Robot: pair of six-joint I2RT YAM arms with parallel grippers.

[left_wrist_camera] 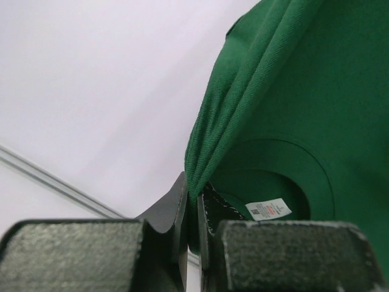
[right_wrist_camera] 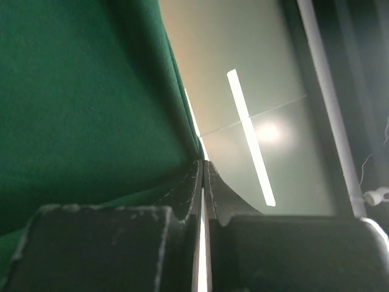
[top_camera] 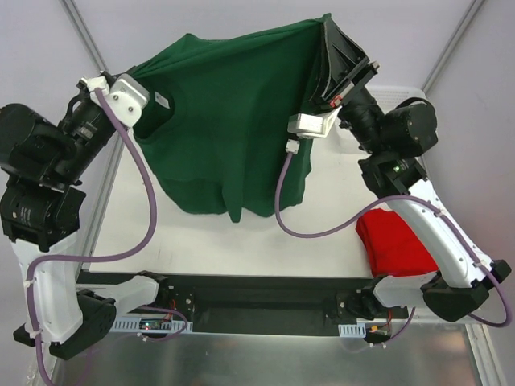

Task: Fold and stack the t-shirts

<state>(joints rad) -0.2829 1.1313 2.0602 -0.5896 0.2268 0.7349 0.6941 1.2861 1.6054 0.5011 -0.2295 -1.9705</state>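
The dark green t-shirt [top_camera: 225, 121] hangs spread in the air between both grippers, its lower part draping toward the table. My left gripper [top_camera: 138, 75] is shut on a bunched fold by the collar. In the left wrist view the fold [left_wrist_camera: 243, 79] runs down into the left gripper [left_wrist_camera: 196, 198], with the white neck label [left_wrist_camera: 268, 209] beside it. My right gripper [top_camera: 324, 22] is shut on the shirt's upper right corner. In the right wrist view the cloth [right_wrist_camera: 79, 97] meets the tips of the right gripper [right_wrist_camera: 203, 167]. The red t-shirt [top_camera: 393, 241] lies crumpled on the table at right, partly behind my right arm.
The white table [top_camera: 201, 233] lies below the hanging shirt. A black base rail [top_camera: 257, 301] runs along the near edge. Purple cables [top_camera: 322, 229] loop from both arms over the table. Grey frame posts [top_camera: 84, 36] stand at the back corners.
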